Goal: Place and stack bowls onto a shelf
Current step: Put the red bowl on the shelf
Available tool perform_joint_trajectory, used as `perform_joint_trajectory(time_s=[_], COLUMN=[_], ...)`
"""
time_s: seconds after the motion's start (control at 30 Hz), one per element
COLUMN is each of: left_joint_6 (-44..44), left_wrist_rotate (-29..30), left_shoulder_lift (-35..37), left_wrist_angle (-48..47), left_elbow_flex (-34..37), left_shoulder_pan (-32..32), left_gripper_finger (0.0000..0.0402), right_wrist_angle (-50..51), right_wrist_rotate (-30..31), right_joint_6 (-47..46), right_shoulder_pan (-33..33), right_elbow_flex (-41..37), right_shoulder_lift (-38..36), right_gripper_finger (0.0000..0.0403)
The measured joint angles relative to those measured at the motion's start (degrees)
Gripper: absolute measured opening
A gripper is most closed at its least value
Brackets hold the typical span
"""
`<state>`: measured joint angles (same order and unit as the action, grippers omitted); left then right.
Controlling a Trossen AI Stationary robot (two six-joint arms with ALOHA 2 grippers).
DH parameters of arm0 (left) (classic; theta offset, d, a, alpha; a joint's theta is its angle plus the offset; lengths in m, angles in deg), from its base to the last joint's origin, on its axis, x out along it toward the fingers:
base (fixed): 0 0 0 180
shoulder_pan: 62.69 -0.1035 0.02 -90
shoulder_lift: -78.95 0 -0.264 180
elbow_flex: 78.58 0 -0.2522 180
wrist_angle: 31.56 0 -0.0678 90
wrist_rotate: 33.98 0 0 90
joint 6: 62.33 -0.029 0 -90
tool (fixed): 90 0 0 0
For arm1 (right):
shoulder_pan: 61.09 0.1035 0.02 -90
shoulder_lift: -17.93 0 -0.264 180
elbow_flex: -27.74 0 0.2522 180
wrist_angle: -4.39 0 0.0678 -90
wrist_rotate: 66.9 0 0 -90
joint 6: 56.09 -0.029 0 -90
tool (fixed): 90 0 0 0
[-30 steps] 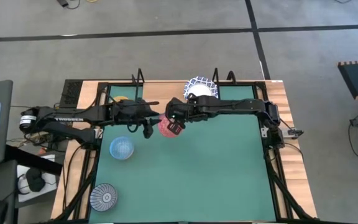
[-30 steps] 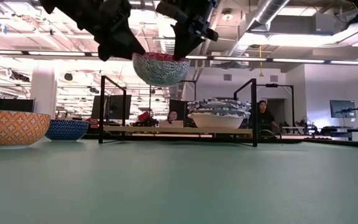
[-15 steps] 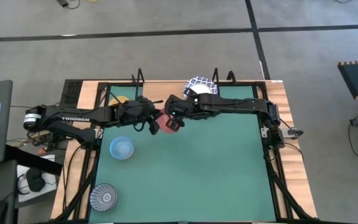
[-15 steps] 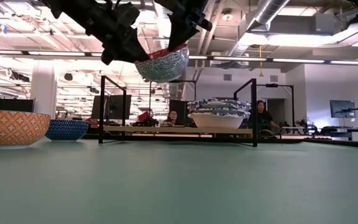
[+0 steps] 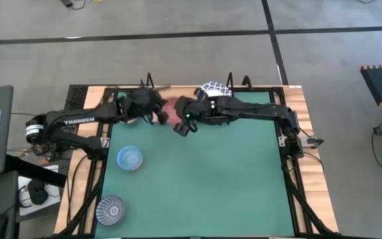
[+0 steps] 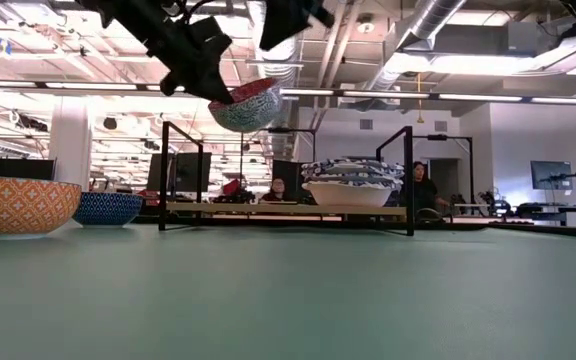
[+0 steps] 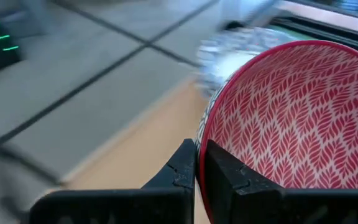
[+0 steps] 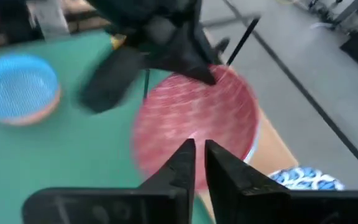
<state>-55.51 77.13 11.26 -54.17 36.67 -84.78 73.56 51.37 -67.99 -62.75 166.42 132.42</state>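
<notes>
An open-plan lab with ceiling pipes and seated people forms the backdrop to a green-matted bench (image 5: 197,179), at whose far edge a wooden shelf (image 6: 278,208) with black wire uprights carries a stack of white lattice-rimmed bowls (image 6: 352,182).

The left gripper (image 7: 199,163) holds the red bowl (image 7: 291,118) in the air above the shelf's middle, jaws pressed together on the rim with one finger inside and one outside; the red leaf-pattern interior tilts toward the wrist camera. From the low view the bowl (image 6: 245,106) hangs well clear of the plank, tipped to one side. The right gripper (image 8: 195,160) sits just beside it, jaws nearly closed on nothing, the bowl lying just beyond their tips.

The risks look twofold. A one-sided rim pinch on a tilted bowl could slip, letting it drop onto the plank or roll off the back edge. The two arms are also crowded together over the shelf, so a careless move by either could knock the bowl or the neighbouring stack.

A light blue bowl (image 5: 129,158) and a grey-blue patterned bowl (image 5: 110,210) wait on the mat, well apart from both arms; a yellow bowl is barely visible beneath the left arm.
</notes>
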Motion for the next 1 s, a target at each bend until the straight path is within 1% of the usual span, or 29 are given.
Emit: perform_joint_trajectory(time_s=[0.1, 0.2, 0.3, 0.43, 0.63, 0.73, 0.83, 1.0], left_joint_6=[-0.4, -0.2, 1.5, -0.3, -4.4, -5.8, -7.1, -7.0], left_wrist_rotate=[-0.2, -5.1, -8.6, -9.3, -10.4, -10.3, -10.1, -9.0], left_shoulder_lift=[-1.3, -4.6, -10.2, -17.5, -25.2, -27.9, -30.0, -31.4], left_wrist_angle=[-0.9, -2.1, -5.2, -12.0, -18.5, -19.4, -20.7, -21.3], left_elbow_flex=[-1.8, -3.5, -7.2, -13.8, -21.8, -23.6, -24.0, -24.3], left_shoulder_pan=[-6.5, -12.5, -15.5, -16.0, -16.0, -16.0, -16.3, -16.5], left_gripper_finger=[0.0001, 0.0001, 0.0001, 0.0001, 0.0001, 0.0001, 0.0001, 0.0024], right_wrist_angle=[1.0, 1.2, 2.3, 5.3, 11.2, 12.8, 13.4, 13.6], right_wrist_rotate=[0.0, 0.2, 0.3, 0.3, 0.4, 0.5, 0.5, 0.5], right_joint_6=[0.0, 0.0, -0.1, -0.5, -3.1, -4.3, -4.6, -4.7], right_shoulder_pan=[-1.1, -2.0, -2.8, -3.0, -3.0, -3.0, -3.0, -3.0], right_elbow_flex=[3.3, 5.3, 6.6, 6.9, 6.9, 6.9, 6.9, 6.9], right_shoulder_lift=[0.0, 0.0, 0.0, 0.0, 0.1, 0.1, 0.1, 0.1], right_gripper_finger=[0.0083, 0.0090, 0.0092, 0.0093, 0.0093, 0.0093, 0.0093, 0.0093])
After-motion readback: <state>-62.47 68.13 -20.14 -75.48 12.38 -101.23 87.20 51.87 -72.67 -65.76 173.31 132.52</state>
